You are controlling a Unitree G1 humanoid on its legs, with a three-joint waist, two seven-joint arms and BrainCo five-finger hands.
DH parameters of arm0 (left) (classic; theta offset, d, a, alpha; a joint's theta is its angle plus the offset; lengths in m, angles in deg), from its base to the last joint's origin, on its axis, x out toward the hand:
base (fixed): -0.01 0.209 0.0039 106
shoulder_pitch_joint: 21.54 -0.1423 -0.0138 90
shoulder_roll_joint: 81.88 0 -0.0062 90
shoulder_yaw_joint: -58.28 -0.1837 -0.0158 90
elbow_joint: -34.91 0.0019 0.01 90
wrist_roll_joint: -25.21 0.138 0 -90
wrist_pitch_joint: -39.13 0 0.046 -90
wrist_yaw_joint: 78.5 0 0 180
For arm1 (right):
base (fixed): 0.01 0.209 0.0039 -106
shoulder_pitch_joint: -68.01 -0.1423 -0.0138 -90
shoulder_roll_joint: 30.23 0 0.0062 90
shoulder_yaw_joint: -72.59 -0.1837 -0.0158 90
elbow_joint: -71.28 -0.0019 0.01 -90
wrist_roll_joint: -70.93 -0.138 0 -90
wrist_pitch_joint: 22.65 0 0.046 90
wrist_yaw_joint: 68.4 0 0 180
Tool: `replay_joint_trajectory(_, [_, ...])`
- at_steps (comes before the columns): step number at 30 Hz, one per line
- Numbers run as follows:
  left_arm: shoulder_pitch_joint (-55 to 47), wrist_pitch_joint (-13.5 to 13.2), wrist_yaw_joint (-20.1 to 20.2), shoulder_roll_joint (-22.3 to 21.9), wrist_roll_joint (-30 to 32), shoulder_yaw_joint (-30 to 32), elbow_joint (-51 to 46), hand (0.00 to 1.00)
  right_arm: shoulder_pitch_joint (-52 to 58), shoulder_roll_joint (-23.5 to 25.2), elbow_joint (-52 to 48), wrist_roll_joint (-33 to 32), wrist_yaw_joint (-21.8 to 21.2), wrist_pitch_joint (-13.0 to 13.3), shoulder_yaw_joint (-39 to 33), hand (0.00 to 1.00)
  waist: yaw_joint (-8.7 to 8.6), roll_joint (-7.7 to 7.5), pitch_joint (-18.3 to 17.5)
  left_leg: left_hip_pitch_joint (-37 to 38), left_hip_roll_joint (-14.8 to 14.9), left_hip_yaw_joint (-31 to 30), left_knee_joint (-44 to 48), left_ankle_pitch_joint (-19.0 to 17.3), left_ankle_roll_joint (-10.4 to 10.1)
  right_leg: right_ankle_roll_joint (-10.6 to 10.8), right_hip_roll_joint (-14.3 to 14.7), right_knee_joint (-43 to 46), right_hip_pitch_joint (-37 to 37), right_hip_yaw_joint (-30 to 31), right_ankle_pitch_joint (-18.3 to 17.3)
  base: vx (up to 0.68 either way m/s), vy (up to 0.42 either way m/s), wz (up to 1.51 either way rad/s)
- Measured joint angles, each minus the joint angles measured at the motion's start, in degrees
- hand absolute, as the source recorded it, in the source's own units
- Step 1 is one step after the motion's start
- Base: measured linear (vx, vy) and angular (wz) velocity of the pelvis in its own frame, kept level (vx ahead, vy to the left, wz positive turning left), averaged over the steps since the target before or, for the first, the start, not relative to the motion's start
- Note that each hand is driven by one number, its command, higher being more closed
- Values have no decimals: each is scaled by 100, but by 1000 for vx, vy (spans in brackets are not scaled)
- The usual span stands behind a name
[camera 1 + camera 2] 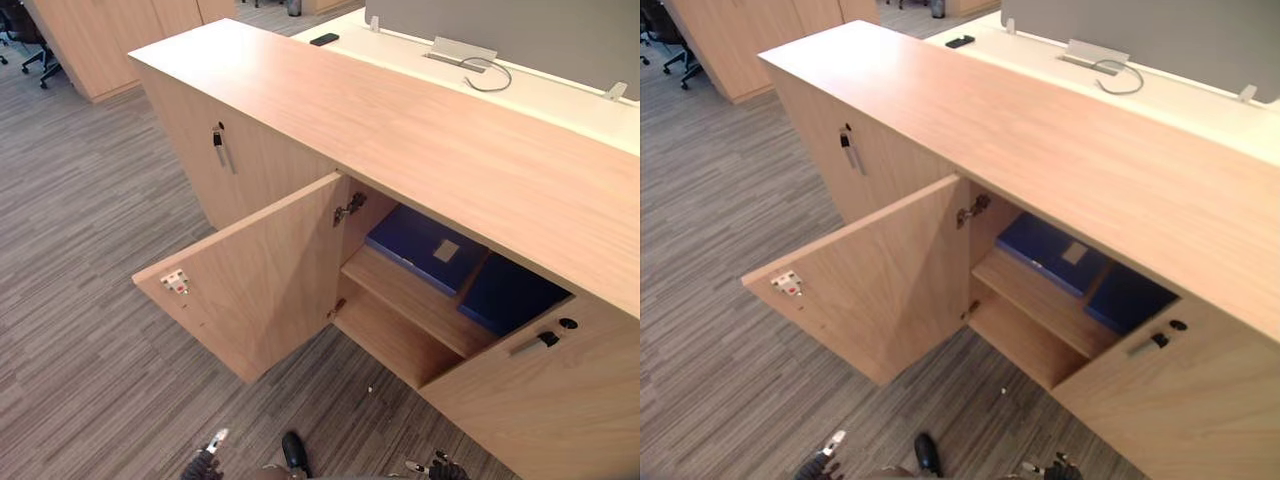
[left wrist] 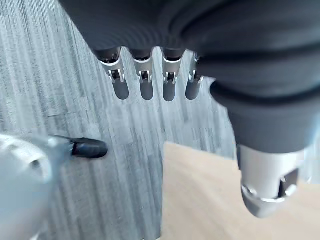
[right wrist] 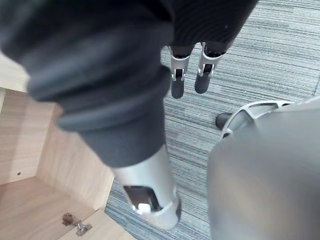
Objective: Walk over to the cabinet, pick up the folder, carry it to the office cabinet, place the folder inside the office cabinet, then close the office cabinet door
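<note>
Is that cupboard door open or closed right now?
Open: the cabinet door stands swung wide out, showing its hinge and a blue folder lying on the upper shelf.

Blue folder [image 1: 418,242] lies flat on the open office cabinet [image 1: 400,120] shelf.

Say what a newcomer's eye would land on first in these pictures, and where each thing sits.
The cabinet door stands wide open over the striped grey carpet. On the upper shelf inside lie a labelled blue folder and, beside it, a plain blue folder. The left hand and right hand hang open and empty at the near edge.
</note>
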Motion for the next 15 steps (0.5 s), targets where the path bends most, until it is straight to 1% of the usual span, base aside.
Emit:
replay_joint_trajectory(1, [59, 22, -41, 99, 60, 208, -1, 0, 0, -2, 13, 46, -7, -1, -44, 0, 2, 1, 5, 25, 5, 23, 0, -11, -14, -1, 4, -11, 23, 11, -1, -10, -16, -10])
replay_joint_trajectory(3, [350, 69, -170, 649, 162, 889, -1, 0, 18, 0, 65, 131, -17, -11, -185, 0, 19, 16, 13, 165, 11, 85, -2, -94, -75, -16, 13, -60, 156, 51, -9, -3, -15, -17])
replay_joint_trajectory(4, [440, 75, -202, 812, 200, 1058, -1, 0, 30, 3, 64, 130, -19, -12, -188, 0, 24, 26, 5, 176, 16, 105, -2, -106, -82, -18, 18, -75, 162, 73, -10, -2, -9, -22])
replay_joint_trajectory(6, [854, 75, -339, 1458, 230, 1598, -1, 0, 77, 0, 53, 129, -40, -13, -190, 0, 24, -6, -24, 204, 41, 218, -2, -157, -103, -30, 58, -88, 147, 160, -15, -2, -5, -23])
replay_joint_trajectory(7, [965, 74, -365, 1608, 229, 1750, 2, 0, 90, 4, 42, 129, -62, -11, -188, 0, 12, -5, -29, 201, 46, 225, -2, -168, -110, -37, 62, -86, 136, 169, -11, 5, -5, -17])
replay_joint_trajectory(8, [1197, 73, -403, 1862, 216, 1931, 6, 0, 125, 5, 34, 129, -82, -9, -185, 0, -8, -9, -36, 183, 60, 236, -1, -183, -122, -61, 75, -84, 105, 171, 6, 12, -4, -9])
replay_joint_trajectory(9, [1417, 73, -409, 2071, 171, 2065, 25, 0, 152, 16, 0, 125, -98, -5, -186, 0, -10, -19, -53, 164, 84, 260, 2, -183, -119, -97, 96, -79, 74, 176, 32, 13, 2, -8])
replay_joint_trajectory(11, [1743, 73, -411, 2335, 1, 2163, 178, 0, 224, 44, -126, 127, -133, -16, -176, 0, -18, -37, -103, 175, 132, 323, 6, -176, -107, -147, 130, -49, 67, 207, 68, 17, 1, -14])
replay_joint_trajectory(15, [2200, 93, -414, 2626, -383, 2063, 296, 0, 330, 89, -197, 126, -193, -29, -169, 0, -21, -81, -200, 360, 312, 482, 32, -213, -149, -278, 226, 142, 45, 380, 162, 17, 3, -21])
